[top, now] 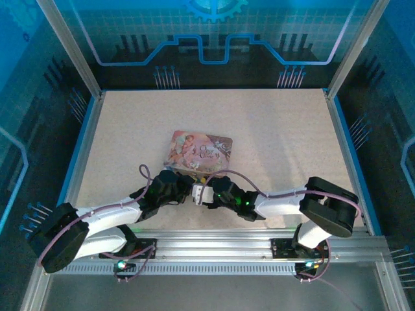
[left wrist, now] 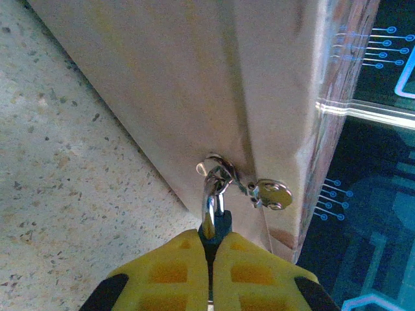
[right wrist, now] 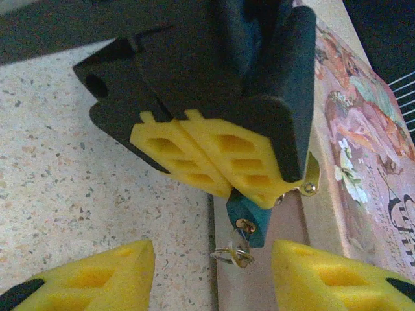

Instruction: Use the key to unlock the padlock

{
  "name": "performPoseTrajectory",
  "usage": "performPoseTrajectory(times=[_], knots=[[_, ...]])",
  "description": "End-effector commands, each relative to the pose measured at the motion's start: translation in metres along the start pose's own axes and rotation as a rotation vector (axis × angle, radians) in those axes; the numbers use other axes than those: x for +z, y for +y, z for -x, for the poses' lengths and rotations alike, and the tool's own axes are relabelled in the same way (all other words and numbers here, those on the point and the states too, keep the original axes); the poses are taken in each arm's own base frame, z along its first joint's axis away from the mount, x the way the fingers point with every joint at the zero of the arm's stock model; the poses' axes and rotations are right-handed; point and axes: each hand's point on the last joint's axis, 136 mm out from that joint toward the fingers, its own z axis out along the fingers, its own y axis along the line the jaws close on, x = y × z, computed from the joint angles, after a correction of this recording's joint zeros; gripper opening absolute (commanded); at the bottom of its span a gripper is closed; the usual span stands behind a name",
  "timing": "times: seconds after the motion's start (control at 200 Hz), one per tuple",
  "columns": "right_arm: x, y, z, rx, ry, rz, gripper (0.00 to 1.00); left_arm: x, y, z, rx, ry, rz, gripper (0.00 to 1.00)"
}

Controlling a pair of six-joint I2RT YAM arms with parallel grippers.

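two grippers are hovering beside the tin (top: 200, 150): left gripper (left wrist: 211, 249) is pinching the padlock (left wrist: 218, 225), hanging locked on the latch (left wrist: 272, 193); right gripper (right wrist: 211, 272) is standing wide around the key (right wrist: 240, 245), apparently inserted; turning is remaining.

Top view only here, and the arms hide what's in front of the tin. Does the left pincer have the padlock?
Observer: Yes, the left pincer is shut on the padlock.
Operator: Where's the key?
Observer: What looks like the key sits in the bottom of the padlock, beside the tin.
Operator: And the right pincer?
Observer: Open, holding nothing, facing the padlock.
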Motion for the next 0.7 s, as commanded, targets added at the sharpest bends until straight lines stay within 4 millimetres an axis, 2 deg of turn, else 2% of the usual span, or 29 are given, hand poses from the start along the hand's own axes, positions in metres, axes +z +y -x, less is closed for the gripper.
performPoseTrajectory(times=[0.0,0.12,0.515,0.695], knots=[[0.0027,-0.0100,0.0159,0.015,-0.038,-0.047,0.44,-0.0054,-0.0338,-0.0046,-0.012,0.015,-0.096,0.00],[0.0042,-0.0101,0.0157,0.019,-0.036,-0.049,0.37,-0.0053,-0.0328,-0.0044,-0.014,0.015,-0.092,0.00],[0.0100,-0.0122,0.0167,0.025,-0.029,-0.061,0.23,-0.0052,-0.0325,-0.0039,-0.016,0.014,-0.092,0.00],[0.0114,-0.0141,0.0159,0.036,-0.025,-0.074,0.12,-0.0051,-0.0316,-0.0046,-0.016,0.017,-0.089,0.00]])
